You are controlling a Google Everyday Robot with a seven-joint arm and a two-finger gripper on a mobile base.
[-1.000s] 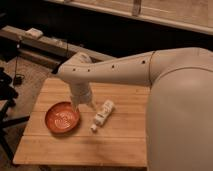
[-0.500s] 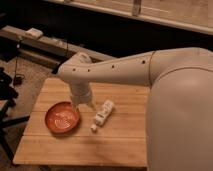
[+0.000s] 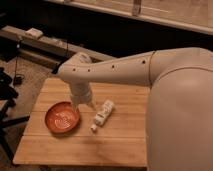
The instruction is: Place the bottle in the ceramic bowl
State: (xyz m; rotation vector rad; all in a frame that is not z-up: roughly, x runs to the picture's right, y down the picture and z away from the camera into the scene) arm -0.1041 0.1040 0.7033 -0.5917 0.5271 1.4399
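Bottle [image 3: 104, 114] lies on its side on the table [image 3: 120, 145], just beside the ceramic bowl [image 3: 62, 119] on its right in view, not held. Hand [image 3: 83, 104] hangs above the bowl's near-bottle rim; can't tell whether it's apart or together. Risk: coming down off-centre could clip the bowl rim or knock the round bottle rolling away from the bowl.

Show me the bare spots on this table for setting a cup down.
Barest is the front strip of the table, between its near edge and the bowl and bottle. There is also room right of the bottle, toward the robot's body. Crowded: the middle, where the gripper hangs between bowl and bottle.
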